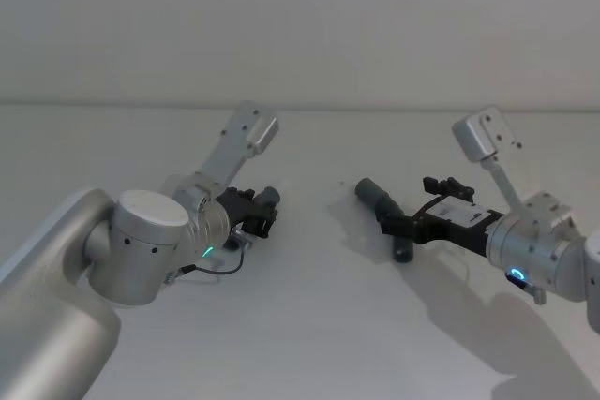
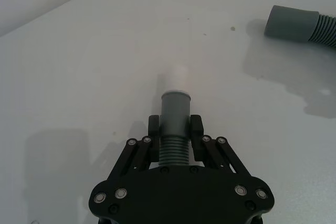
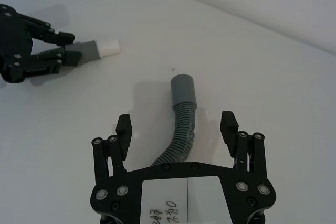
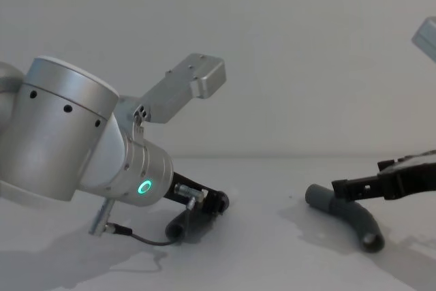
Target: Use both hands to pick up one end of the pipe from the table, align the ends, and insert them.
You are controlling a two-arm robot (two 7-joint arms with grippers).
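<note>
Left gripper [image 2: 175, 125], lower centre of its wrist view: jaws drawn in narrow and clamped on the smooth collar of the left pipe piece [image 2: 175, 106]. The white-tipped end [image 2: 177, 78] projects forward of the fingers. In the chest view, lower left of centre, this piece's tail curves down toward the table [image 1: 300, 344]. I cannot tell whether it is clear of the surface.

Right pipe piece [image 3: 184, 129], centre of the right wrist view: lying on the table, socket collar [image 3: 183, 90] pointing away from the gripper. Right gripper [image 3: 176, 127]: jaws wide, one finger either side of the ribbed section, neither touching it.

Assessment — first grasp made, second not yet closed. The two ends sit well apart and out of line. Outstanding: close on the right piece, lift, align, insert — by my judgement, about a third done.
</note>
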